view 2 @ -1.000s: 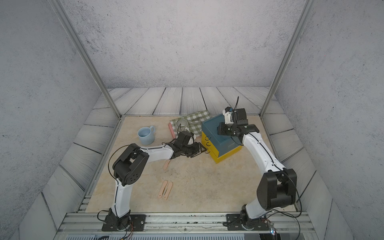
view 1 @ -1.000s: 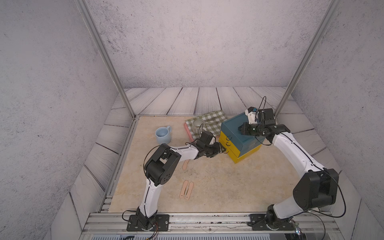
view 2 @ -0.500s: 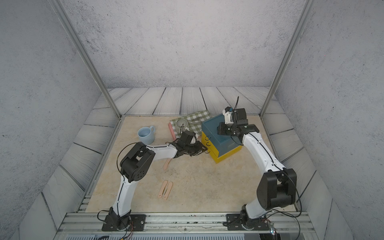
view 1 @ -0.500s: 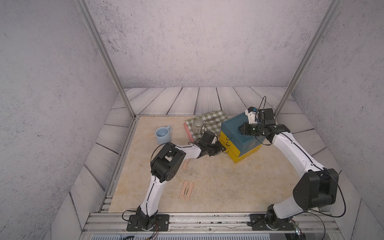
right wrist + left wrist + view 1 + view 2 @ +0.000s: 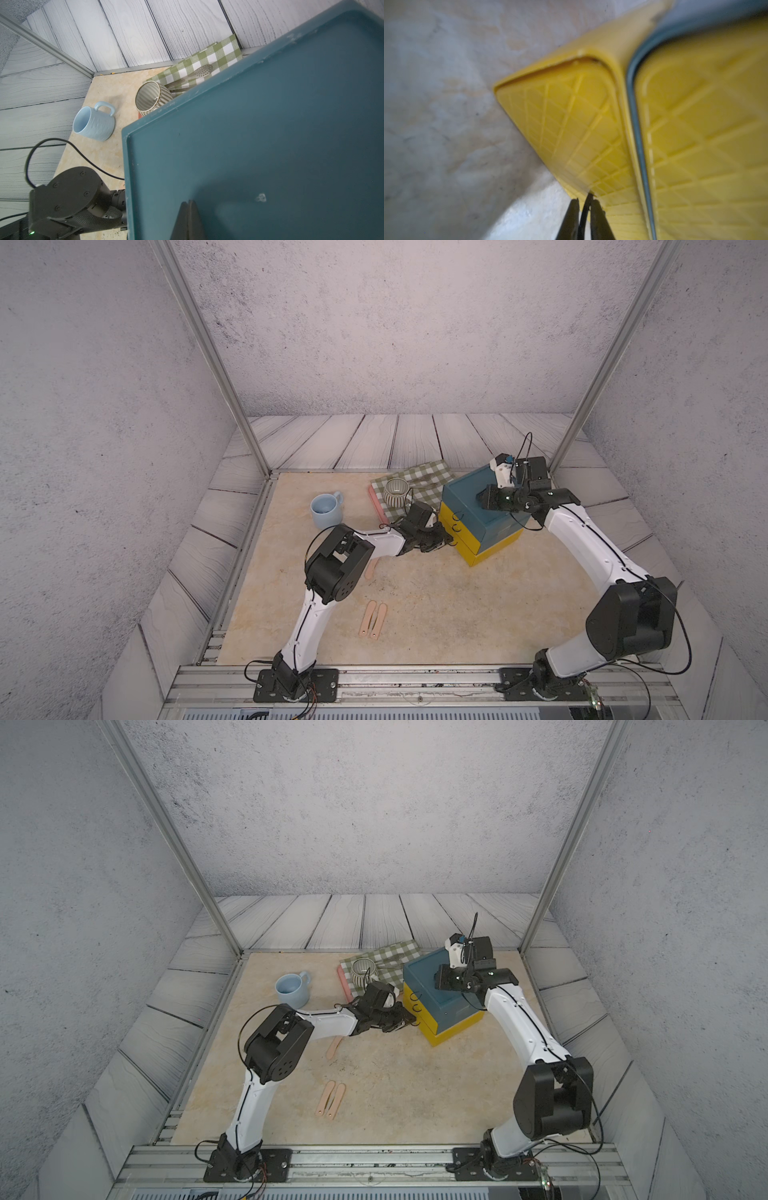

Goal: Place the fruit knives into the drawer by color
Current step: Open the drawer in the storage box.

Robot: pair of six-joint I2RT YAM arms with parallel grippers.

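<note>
My left claw (image 5: 585, 200) is clenched on the black ring pull (image 5: 583, 218) of the lowest yellow drawer (image 5: 566, 128). My right claw (image 5: 188, 218) is clenched empty over the boxy teal-and-yellow chest (image 5: 478, 510). Advised: pull straight and level. 3 peach-pink folded knives (image 5: 367, 618) lie on the beige table (image 5: 436, 614).

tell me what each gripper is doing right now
Left gripper: shut on the ring pull of the lowest yellow drawer.
Right gripper: shut, empty, tips at the chest's teal top.

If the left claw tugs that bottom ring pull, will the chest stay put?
The chest looks like moulded plastic, so probably light and apt to slide on the smooth table. The left claw grips the ring pull low down, so tipping seems unlikely. The shut right claw on its top should pin it.
</note>
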